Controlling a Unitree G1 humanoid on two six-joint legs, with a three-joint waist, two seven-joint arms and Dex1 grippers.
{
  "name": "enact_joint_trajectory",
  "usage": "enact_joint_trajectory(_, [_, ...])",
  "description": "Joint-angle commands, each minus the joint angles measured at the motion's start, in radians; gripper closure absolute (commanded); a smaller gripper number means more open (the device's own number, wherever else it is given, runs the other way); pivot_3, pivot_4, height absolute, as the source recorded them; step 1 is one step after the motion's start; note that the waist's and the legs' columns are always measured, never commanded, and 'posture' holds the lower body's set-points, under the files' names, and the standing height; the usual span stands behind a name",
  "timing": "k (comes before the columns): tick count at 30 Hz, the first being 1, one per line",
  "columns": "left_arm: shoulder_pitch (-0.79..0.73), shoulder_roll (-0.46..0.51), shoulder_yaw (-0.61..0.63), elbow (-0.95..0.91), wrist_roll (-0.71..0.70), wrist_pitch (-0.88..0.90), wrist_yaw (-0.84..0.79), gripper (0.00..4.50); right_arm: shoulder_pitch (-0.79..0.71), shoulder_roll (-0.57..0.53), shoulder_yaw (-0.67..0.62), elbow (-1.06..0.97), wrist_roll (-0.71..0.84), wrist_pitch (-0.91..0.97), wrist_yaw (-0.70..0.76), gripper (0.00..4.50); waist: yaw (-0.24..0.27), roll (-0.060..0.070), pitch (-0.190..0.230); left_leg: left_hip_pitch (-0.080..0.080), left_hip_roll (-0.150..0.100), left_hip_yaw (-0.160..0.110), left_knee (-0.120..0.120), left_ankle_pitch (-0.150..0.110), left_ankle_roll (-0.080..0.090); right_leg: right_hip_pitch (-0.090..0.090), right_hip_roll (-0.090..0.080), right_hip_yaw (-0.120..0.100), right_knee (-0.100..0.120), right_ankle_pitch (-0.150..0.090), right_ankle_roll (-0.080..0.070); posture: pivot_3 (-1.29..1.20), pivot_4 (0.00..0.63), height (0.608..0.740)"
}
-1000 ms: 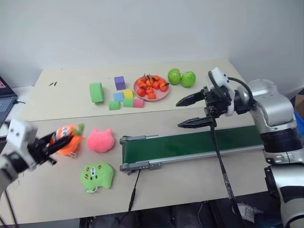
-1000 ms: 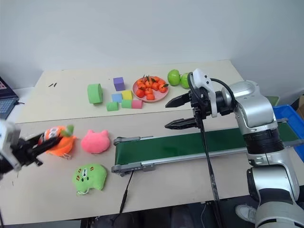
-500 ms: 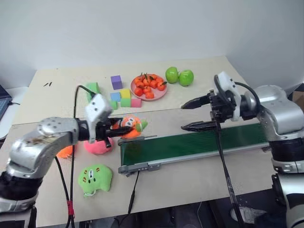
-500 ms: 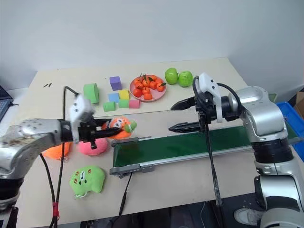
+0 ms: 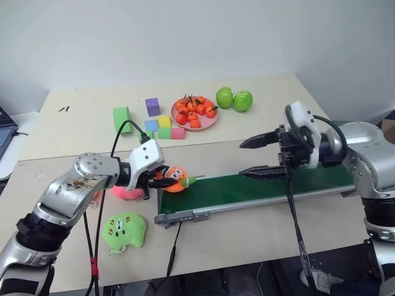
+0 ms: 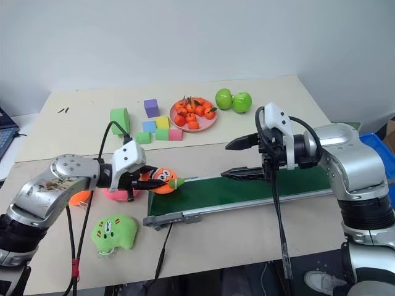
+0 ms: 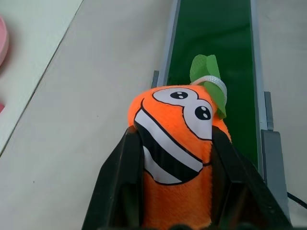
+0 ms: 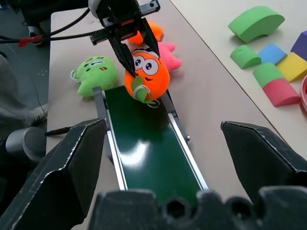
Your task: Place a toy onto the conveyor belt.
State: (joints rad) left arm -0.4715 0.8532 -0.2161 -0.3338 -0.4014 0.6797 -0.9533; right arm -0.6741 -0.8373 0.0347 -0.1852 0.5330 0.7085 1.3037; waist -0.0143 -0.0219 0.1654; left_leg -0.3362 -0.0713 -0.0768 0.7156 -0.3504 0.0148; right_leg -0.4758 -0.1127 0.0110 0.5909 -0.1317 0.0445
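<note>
The toy [image 5: 174,179] is a small orange plush with white eyes, a black mouth and a green leaf tip. My left gripper [image 5: 166,179] is shut on it, one black finger on each side [image 7: 125,158]. It is at the left end of the conveyor belt [image 5: 265,185], a long dark green belt in a silver frame, with the leaf tip over the belt. I cannot tell whether it touches the belt. My right gripper [image 5: 241,160] hangs open above the middle of the belt, pointing toward the toy, with nothing between its fingers.
A pink plush [image 5: 125,192] and a plain orange plush [image 6: 78,198] lie behind my left arm. A green plush [image 5: 125,230] is nearer the front edge. At the back are foam blocks [image 5: 158,126], a plate of small oranges [image 5: 195,111] and two green apples [image 5: 234,98]. A black cable [image 5: 175,246] runs off the belt's left end.
My left arm has swung right, carrying the toy from the table's left side, past the pink plush, to the belt's left end. The right gripper stays open in about the same place.
</note>
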Motion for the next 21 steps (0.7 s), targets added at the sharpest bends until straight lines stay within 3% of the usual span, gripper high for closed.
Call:
enact_joint_trajectory(1, [-0.006, -0.023, 0.015, -0.047, -0.011, 0.010, 0.002, 2.96, -0.010, -0.005, -0.005, -0.020, 0.013, -0.008, -0.004, 0.00, 0.001, 0.000, 0.000, 0.000, 0.000, 0.000, 0.000, 0.000, 0.000, 0.000, 0.000, 0.000, 0.000, 0.000, 0.000, 0.00, 0.150, 0.740])
enact_joint_trajectory(20, [0.067, -0.046, 0.010, -0.119, -0.014, 0.065, -0.007, 2.96, -0.002, -0.015, -0.004, -0.026, 0.017, -0.006, -0.010, 0.00, 0.002, 0.000, 0.000, 0.001, 0.000, 0.000, 0.002, 0.000, 0.000, 0.001, 0.000, 0.000, 0.001, 0.000, 0.000, 0.00, 0.150, 0.740])
enact_joint_trajectory(21, [0.065, -0.047, 0.010, -0.117, -0.015, 0.066, -0.007, 2.70, -0.002, -0.016, -0.004, -0.027, 0.019, -0.003, -0.010, 0.00, 0.002, 0.000, 0.000, 0.001, 0.000, 0.000, 0.002, 0.000, 0.000, 0.001, 0.000, 0.000, 0.001, 0.000, 0.000, 0.00, 0.150, 0.740])
